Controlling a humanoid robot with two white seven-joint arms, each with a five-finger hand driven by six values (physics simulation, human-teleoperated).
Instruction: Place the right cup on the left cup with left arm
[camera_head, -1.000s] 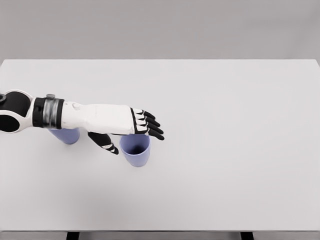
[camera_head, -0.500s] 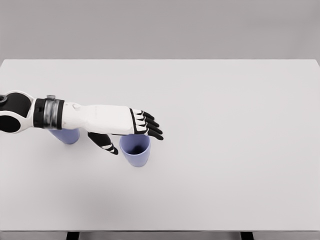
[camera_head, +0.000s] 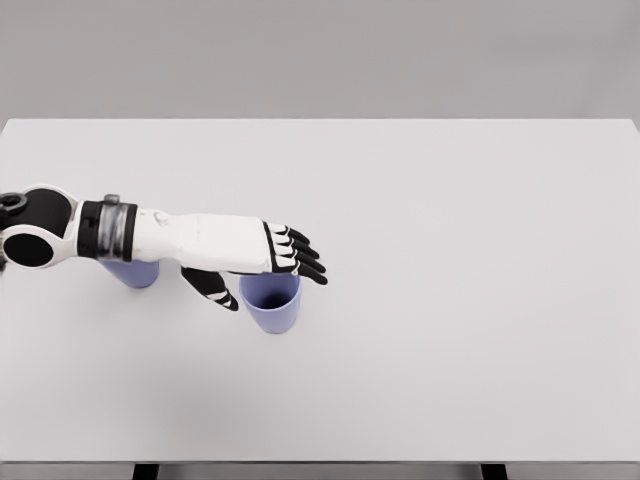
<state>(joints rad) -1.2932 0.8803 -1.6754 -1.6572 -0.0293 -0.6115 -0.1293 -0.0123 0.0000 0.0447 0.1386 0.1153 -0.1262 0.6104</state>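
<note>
Barely anything's shifted since the last frame — left hand dipped slightly, fingers spread around the right cup at 7 o'clock, thumb ready to close — left cup half-hidden under the forearm.

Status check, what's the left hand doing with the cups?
Left hand open at right cup, no grip. Left cup half hidden under forearm. Nothing in the way.

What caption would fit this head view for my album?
Left hand open over the right cup, left cup behind its forearm, on a white table.
</note>
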